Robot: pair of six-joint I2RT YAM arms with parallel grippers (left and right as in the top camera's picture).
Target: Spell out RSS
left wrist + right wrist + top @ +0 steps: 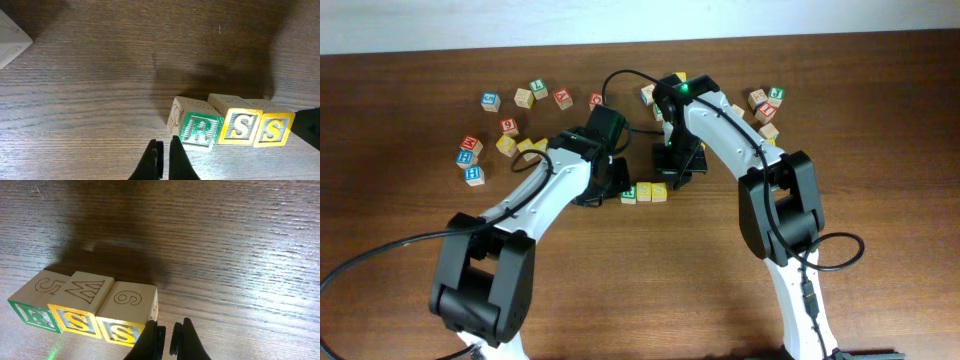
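Three wooden cubes stand side by side in a row reading R, S, S. The green R cube (pixel 200 131) (pixel 31 315) (pixel 628 195) is at the left end, then a yellow S cube (pixel 240 128) (pixel 75 321) (pixel 644 191), then the second yellow S cube (pixel 273 130) (pixel 121 330) (pixel 659 189). My left gripper (pixel 165 146) (pixel 612 187) is shut and holds nothing, its tips just left of the R cube. My right gripper (pixel 168 328) (pixel 676 174) is shut and empty, with one finger (pixel 152 330) right beside the last S cube.
Loose letter cubes lie scattered at the back left (pixel 490 100) and left (pixel 470 160), with more at the back right (pixel 766 110). A plain cube (pixel 10 37) sits at the top left of the left wrist view. Both arms crowd over the row.
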